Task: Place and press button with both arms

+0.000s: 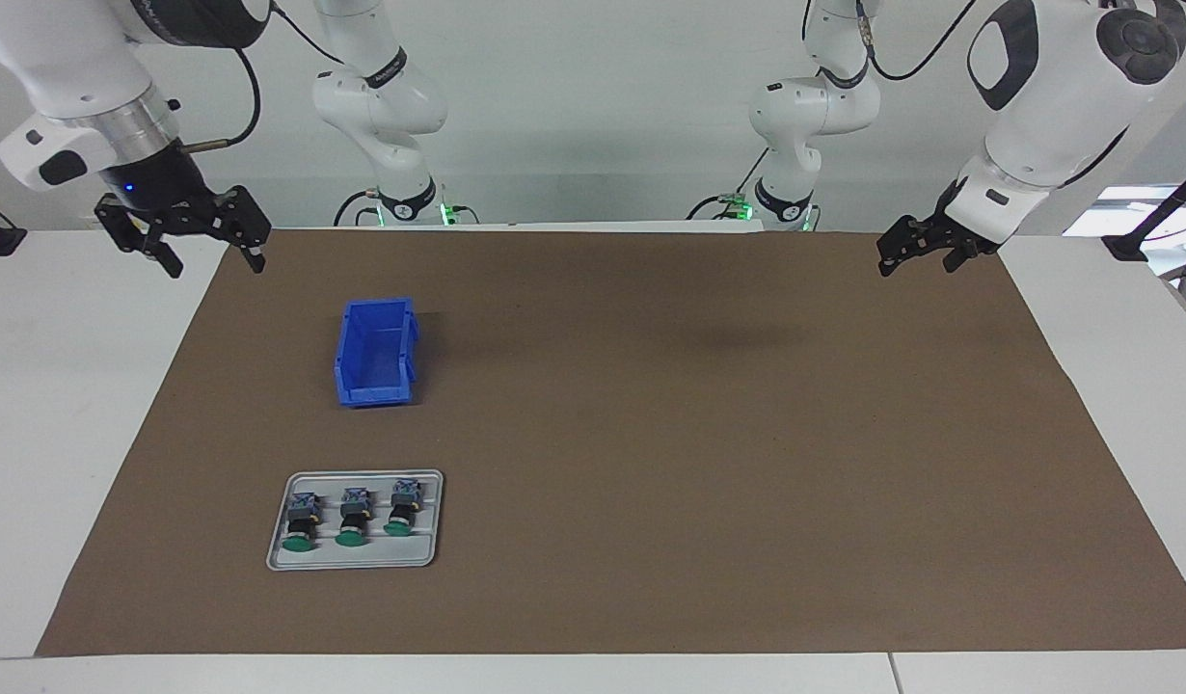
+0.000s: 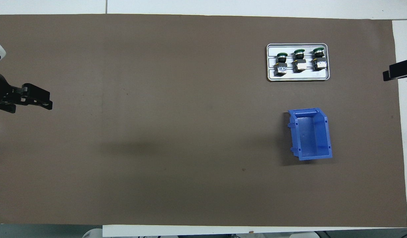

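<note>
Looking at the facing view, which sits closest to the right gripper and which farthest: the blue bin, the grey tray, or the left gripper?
From the right gripper, raised over the mat's edge:
1. Blue bin, nearest, empty.
2. Grey tray, holding three green buttons, farther from the robots than the bin.
3. Left gripper, over the table's other end.

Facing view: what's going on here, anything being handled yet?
Nothing is held yet. Three buttons lie side by side in a grey tray toward the right arm's end of the table, with an empty blue bin nearer to the robots. The right end effector hangs open over the mat's edge at its own end; the left end effector hangs open over the mat's edge at the left arm's end. Both arms wait.
</note>
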